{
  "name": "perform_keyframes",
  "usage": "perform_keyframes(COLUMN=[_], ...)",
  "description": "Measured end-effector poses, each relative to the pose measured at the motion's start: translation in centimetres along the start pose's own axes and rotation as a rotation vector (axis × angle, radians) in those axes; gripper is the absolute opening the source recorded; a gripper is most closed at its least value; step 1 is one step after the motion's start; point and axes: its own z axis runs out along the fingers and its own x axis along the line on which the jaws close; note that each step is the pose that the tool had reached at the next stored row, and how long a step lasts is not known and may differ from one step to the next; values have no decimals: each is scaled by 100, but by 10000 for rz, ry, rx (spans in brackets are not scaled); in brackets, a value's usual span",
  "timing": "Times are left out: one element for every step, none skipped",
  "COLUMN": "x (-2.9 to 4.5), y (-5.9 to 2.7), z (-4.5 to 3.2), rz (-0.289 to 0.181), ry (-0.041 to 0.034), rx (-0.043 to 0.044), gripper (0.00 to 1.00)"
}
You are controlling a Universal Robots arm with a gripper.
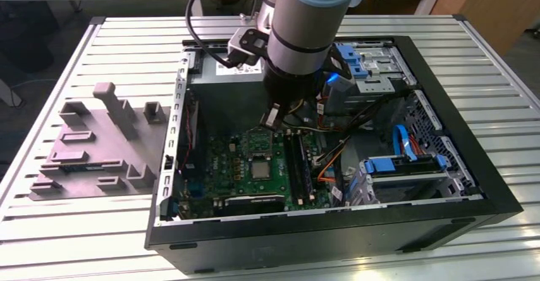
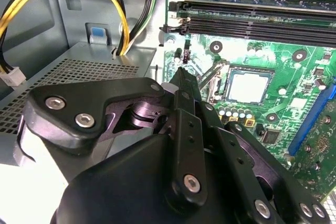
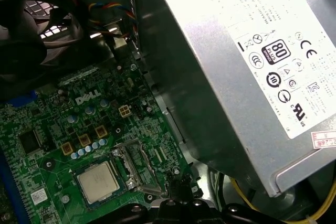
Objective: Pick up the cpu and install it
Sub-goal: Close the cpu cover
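Black gripper hangs with jaws apparently pressed together, empty, just beside the square metal socket on the green circuit board. The small silvery square cpu lies flat inside that socket.

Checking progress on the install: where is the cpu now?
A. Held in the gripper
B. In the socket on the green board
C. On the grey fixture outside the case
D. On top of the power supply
B: in both wrist views the cpu lies flat inside the socket on the board, with the gripper beside it and apart from it.
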Motion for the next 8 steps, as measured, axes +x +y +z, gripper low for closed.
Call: perform_keyframes(x=[0, 0, 0, 0, 0, 0, -1, -1], y=[0, 0, 0, 1, 1, 1, 1, 1], z=[0, -1, -2, -3, -5, -7, -8, -8], rz=[0, -1, -1, -1, -1, -1, -2, -2], ry=[0, 1, 2, 2, 2, 3, 1, 0], rx=[0, 0, 0, 0, 0, 0, 0, 0], gripper=[11, 11, 11, 11, 11, 11, 11, 11])
